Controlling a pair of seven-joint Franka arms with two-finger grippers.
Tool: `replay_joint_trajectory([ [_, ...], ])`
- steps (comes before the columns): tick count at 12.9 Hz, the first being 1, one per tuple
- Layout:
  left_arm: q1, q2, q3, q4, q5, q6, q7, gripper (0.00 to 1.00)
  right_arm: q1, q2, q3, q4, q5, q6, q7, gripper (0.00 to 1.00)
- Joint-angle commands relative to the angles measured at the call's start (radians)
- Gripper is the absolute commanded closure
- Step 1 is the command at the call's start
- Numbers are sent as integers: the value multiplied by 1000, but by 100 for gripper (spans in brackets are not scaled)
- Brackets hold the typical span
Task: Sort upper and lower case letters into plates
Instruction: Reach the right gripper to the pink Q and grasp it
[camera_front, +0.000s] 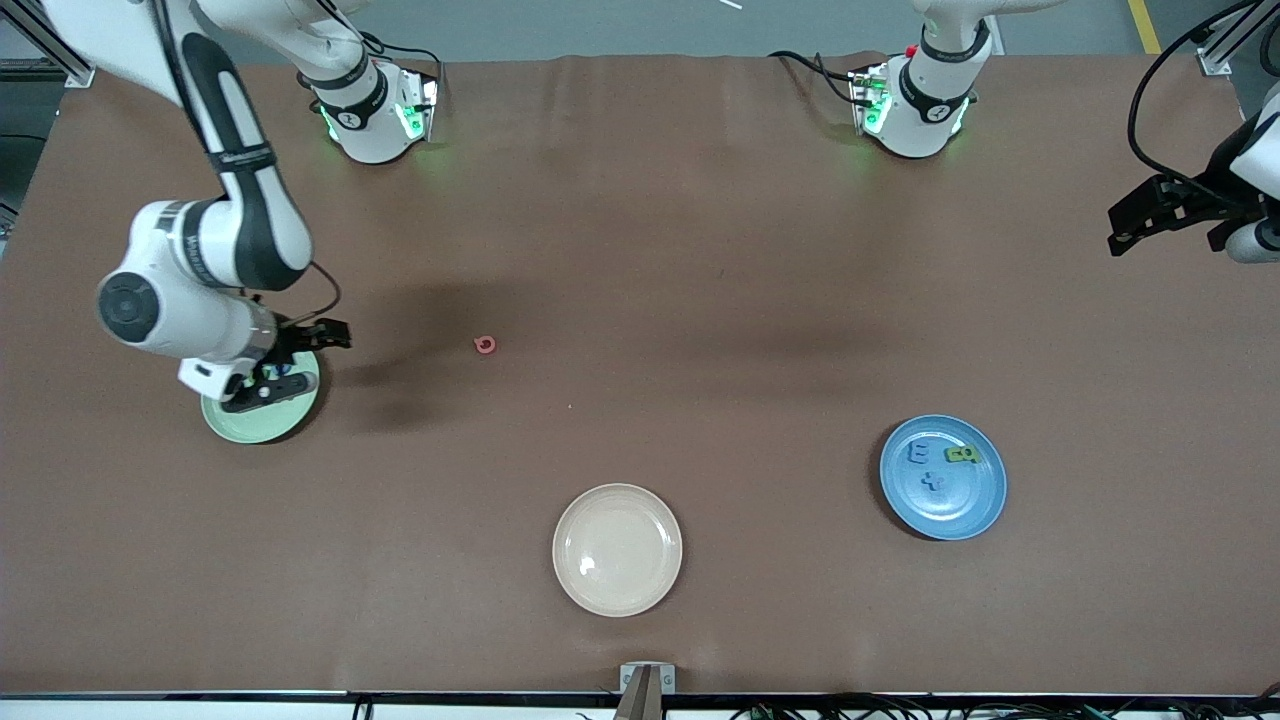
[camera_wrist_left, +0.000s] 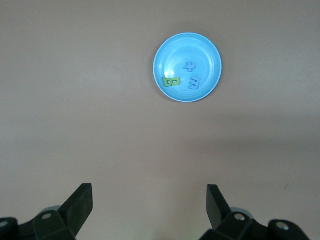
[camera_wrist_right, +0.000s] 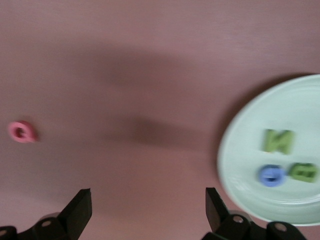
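- Our right gripper (camera_front: 285, 360) is hovering over the mint plate (camera_front: 262, 425), fingers spread wide, gripping nothing.
- Our left gripper (camera_front: 1135, 225) is waiting at its table end, likewise wide and empty.

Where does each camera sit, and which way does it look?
Front view: high across the table, facing both arm bases; shows the right pincer open over the green plate and the left pincer waiting open at its end.
Left wrist view: on the left arm, looking down at the blue plate; its fingertips show.
Right wrist view: on the right arm, looking down at the green plate's rim and pink letter; its fingertips show.
Shared: each wrist view's plate appears in the front view.
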Motion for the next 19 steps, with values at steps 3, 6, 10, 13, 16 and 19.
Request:
replay_joint_trajectory([
  [3,-1,-11,5,-17,-47,1,18,0,196,-18,-9,-37,38,62,308,0],
  [6,-1,-5,4,-17,-47,1,18,0,299,-1,-9,-58,38,152,449,0],
  [10,-1,-3,5,-18,-47,-1,18,0,350,58,-9,-89,38,274,603,1],
  [13,1,-8,4,-17,-47,-8,18,0,385,106,-9,-122,38,387,715,1],
  [16,1,-17,4,-15,-49,-31,18,0,410,146,-8,-175,40,508,725,1],
  [19,1,-9,5,-17,-49,-28,18,0,411,155,-6,-176,40,513,726,11],
])
